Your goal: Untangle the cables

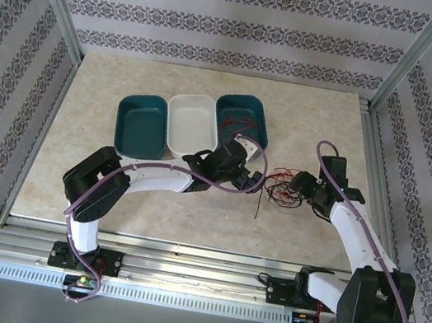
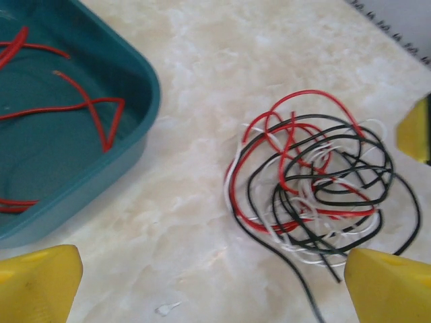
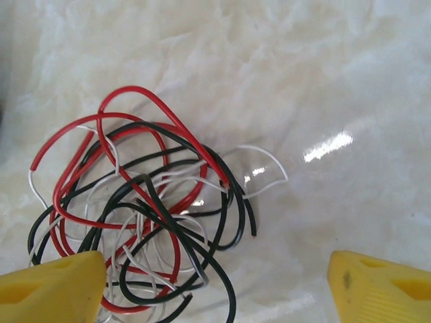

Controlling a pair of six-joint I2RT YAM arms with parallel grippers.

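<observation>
The cables (image 1: 282,188) lie in one tangle of thin red, black and whitish loops on the marble table, between my two grippers. In the left wrist view the cables (image 2: 313,182) sit ahead and to the right of my open left gripper (image 2: 212,289), and its right fingertip (image 2: 390,286) is at the tangle's near edge. In the right wrist view the cables (image 3: 145,202) lie left of centre. My right gripper (image 3: 215,289) stands open, its left fingertip (image 3: 50,289) over the tangle's edge. Nothing is held by either gripper. From above, the left gripper (image 1: 254,182) and right gripper (image 1: 299,186) flank the tangle.
Three trays stand behind the left arm: a teal tray (image 1: 140,125), a white tray (image 1: 193,124) and a second teal tray (image 1: 245,116). The teal tray (image 2: 145,114) close to my left gripper holds loose red wires (image 2: 87,111). A frame rail (image 1: 365,146) borders the table's right side.
</observation>
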